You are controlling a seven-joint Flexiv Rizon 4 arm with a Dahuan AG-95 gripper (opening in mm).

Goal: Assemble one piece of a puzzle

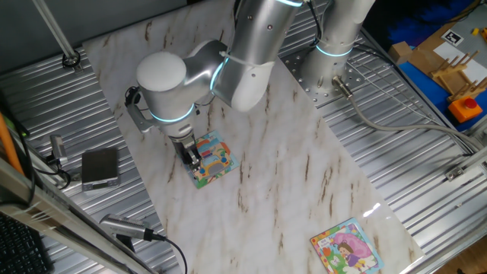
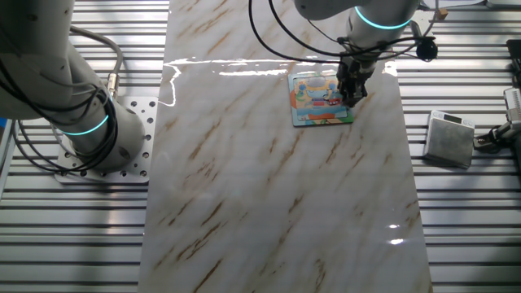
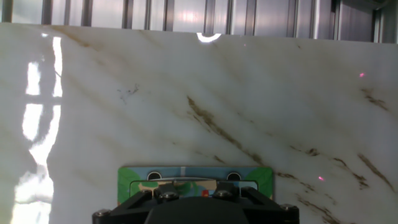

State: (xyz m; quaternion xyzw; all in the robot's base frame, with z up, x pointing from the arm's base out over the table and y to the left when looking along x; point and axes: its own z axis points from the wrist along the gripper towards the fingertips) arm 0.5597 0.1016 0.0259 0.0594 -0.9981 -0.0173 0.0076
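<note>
My gripper point(image 1: 192, 157): black, two fingers, pointing straight down from the silver wrist at centre-left of the one fixed view; in the other fixed view it point(image 2: 352, 88) hangs at upper right. Fingertips sit on or just above the puzzle. Whether the jaws are apart or together, I cannot tell: the fingers read as one dark block in both fixed views, and the hand view shows only the gripper body point(image 3: 196, 208) along the bottom edge.

The piece: not separately visible in any view; I cannot tell whether it is between my fingers or already seated in the board.

The puzzle point(image 1: 209, 160): small square board, bright multicoloured picture, lying flat directly under my gripper, a little left of centre in the one fixed view. In the other fixed view it point(image 2: 319, 99) lies at upper right, with my fingers over its right part. In the hand view its green-and-teal border point(image 3: 196, 175) shows just above the gripper body.

Table point(image 1: 289, 175): white marble-patterned top with brown veins, bearing the puzzle.

Second puzzle point(image 1: 346, 246): square, pink-dressed figure, lower right of the one fixed view, well apart from my gripper.

Grey box point(image 1: 100, 167): left of the table on the ribbed metal surface; right of the table point(image 2: 450, 138) in the other fixed view.
</note>
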